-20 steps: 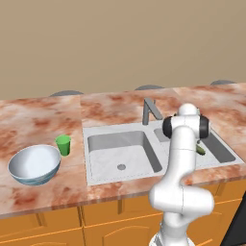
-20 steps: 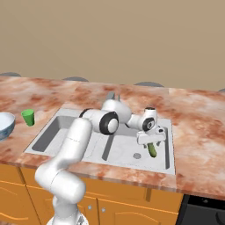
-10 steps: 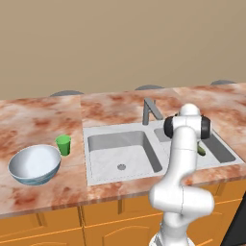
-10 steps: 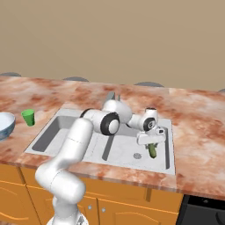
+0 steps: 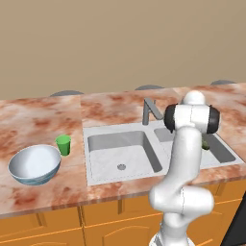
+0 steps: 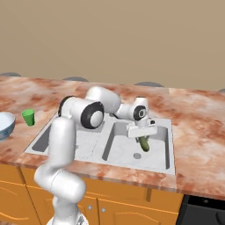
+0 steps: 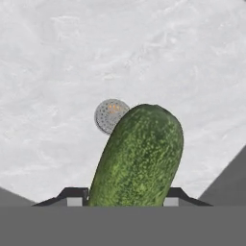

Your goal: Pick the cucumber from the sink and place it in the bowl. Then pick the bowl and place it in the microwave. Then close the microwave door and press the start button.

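Cucumber caught between the gripper jaws over the right basin of the sink; seen from the hand, the dark-green fruit juts out past the tips, its far end overlapping the round drain below; the jaws stand about half closed, one tip pressed to either flank, so the judgement is a firm hold rather than a loose cradle. Lift comes next, by the look of it: best taken straight up until the fruit clears the basin rim and the faucet, then carried left across the counter; the bowl waits well apart from the sink at the far left, with a small green cup just beside it, so the approach should come in high and centred over the white interior to avoid clipping the cup; a low release would keep the fruit from bouncing out.
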Controlling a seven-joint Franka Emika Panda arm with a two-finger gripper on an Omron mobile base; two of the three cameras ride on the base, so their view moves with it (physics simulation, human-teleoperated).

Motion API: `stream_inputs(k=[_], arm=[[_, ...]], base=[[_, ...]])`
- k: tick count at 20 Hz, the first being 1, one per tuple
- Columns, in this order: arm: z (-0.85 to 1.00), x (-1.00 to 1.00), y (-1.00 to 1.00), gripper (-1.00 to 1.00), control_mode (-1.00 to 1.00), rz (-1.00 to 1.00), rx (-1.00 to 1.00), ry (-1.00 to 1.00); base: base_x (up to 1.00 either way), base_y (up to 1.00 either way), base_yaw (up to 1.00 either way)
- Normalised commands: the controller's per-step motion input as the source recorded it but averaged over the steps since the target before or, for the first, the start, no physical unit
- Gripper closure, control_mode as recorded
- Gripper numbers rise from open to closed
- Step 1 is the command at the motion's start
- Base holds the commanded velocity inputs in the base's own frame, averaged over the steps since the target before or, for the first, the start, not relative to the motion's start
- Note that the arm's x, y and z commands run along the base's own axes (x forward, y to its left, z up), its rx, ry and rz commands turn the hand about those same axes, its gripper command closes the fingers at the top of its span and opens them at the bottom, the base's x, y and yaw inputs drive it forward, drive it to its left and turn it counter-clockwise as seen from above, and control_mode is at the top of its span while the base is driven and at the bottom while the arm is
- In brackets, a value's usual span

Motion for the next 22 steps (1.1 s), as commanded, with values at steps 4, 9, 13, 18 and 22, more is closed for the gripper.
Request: stream_inputs(k=[4,9,13,18,22], arm=[[1.00,-0.96,0.39,1.00,-1.00,0.09,-0.01,-0.16],[1.00,-0.98,0.30,1.00,-1.00,0.07,0.00,-0.17],[1.00,-0.82,0.48,1.00,-1.00,0.08,0.00,-0.03],[1.00,-0.74,0.73,1.00,-1.00,0.15,0.00,0.00],[0.76,-0.57,1.00,1.00,-1.00,0.35,0.00,-0.11]], base=[[0.00,0.00,0.00],[0.00,0.00,0.00],[0.00,0.00,0.00],[0.00,0.00,0.00],[0.00,0.00,0.00]])
